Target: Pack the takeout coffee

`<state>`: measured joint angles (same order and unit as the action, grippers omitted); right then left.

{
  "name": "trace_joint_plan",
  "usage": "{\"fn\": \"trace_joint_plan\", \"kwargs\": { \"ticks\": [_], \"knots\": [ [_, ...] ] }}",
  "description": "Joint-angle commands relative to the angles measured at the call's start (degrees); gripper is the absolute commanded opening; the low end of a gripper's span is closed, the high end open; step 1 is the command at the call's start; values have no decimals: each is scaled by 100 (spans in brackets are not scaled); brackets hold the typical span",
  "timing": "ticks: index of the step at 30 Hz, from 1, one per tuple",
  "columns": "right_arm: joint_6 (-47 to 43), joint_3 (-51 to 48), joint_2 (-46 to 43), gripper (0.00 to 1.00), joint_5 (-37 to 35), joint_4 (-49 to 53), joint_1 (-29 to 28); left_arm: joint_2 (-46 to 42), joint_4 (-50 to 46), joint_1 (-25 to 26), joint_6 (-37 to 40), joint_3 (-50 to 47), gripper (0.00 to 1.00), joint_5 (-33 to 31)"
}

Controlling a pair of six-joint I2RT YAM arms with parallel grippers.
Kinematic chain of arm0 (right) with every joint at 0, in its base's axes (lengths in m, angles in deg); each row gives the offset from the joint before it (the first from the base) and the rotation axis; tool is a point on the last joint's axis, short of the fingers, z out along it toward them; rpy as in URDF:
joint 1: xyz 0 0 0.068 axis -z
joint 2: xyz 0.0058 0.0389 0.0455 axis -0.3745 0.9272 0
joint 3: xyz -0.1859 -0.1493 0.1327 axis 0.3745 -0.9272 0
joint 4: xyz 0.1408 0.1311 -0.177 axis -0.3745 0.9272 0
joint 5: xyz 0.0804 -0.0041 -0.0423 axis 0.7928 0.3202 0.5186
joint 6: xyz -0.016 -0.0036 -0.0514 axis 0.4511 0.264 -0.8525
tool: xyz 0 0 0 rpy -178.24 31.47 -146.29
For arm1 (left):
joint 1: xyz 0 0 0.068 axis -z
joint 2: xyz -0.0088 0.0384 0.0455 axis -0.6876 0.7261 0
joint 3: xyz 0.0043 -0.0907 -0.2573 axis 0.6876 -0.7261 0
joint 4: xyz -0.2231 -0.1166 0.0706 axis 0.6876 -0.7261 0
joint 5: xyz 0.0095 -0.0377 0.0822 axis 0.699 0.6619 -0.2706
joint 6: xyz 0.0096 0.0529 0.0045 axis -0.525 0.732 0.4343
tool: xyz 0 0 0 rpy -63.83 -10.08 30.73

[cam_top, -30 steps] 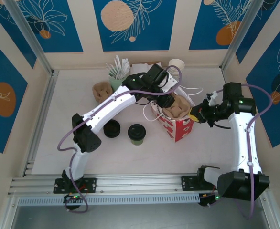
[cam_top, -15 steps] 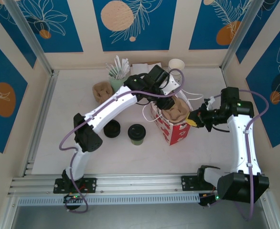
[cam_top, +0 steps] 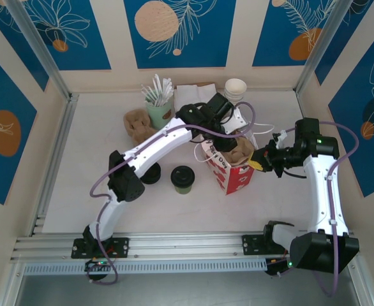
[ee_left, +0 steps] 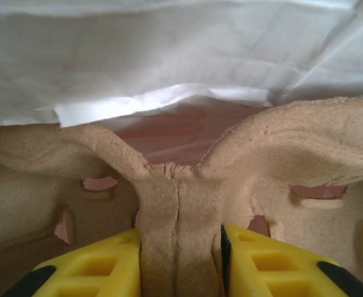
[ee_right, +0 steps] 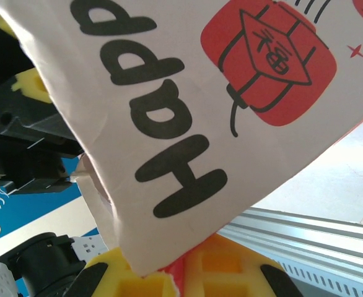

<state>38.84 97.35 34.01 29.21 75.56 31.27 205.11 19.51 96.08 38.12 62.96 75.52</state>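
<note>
Where the left arm arcs across the counter [cam_top: 72, 185], the left gripper [cam_top: 228, 141] sits at the mouth of the red paper bag [cam_top: 238, 175]. Wrist view: yellow fingers [ee_left: 101, 269] press on both sides of the centre ridge of a brown pulp carrier [ee_left: 178, 210], pinching it. White bag lining lies just above the carrier's upper edge.

Right gripper [cam_top: 259, 159] is pressed together on the bag's right rim. Its wrist view shows the printed paper edge running down between the jaws.

Takeout coffee [cam_top: 182, 179] stands upright on the counter, left of the bag with a clear gap between, touched by neither gripper. Black disc [cam_top: 150, 173] sits just beside it on the left, partly under the left arm. Bare counter runs from the cup to the near rail [cam_top: 174, 243]. Mint cup with sticks [cam_top: 156, 109] stands well behind, near the back wall.
</note>
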Motion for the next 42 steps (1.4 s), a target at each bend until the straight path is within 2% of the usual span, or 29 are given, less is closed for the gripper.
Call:
{"fn": "trace_joint_plan", "kwargs": {
  "ticks": [1, 10, 19, 42],
  "knots": [
    [-63, -32, -109, 0, 156, 107, 8, 226, -119, 97, 256, 154, 33, 55],
    [-72, 49, -186, 0, -291, 210, 14, 411, -169, 106, 319, 154, 33, 103],
    [-30, 119, -236, 0, -350, 219, 13, 575, -259, 115, 342, 154, 33, 14],
    [-30, 165, -240, 0, -728, 261, -143, 948, -341, 141, 399, 119, 34, 268]
  ]
}}
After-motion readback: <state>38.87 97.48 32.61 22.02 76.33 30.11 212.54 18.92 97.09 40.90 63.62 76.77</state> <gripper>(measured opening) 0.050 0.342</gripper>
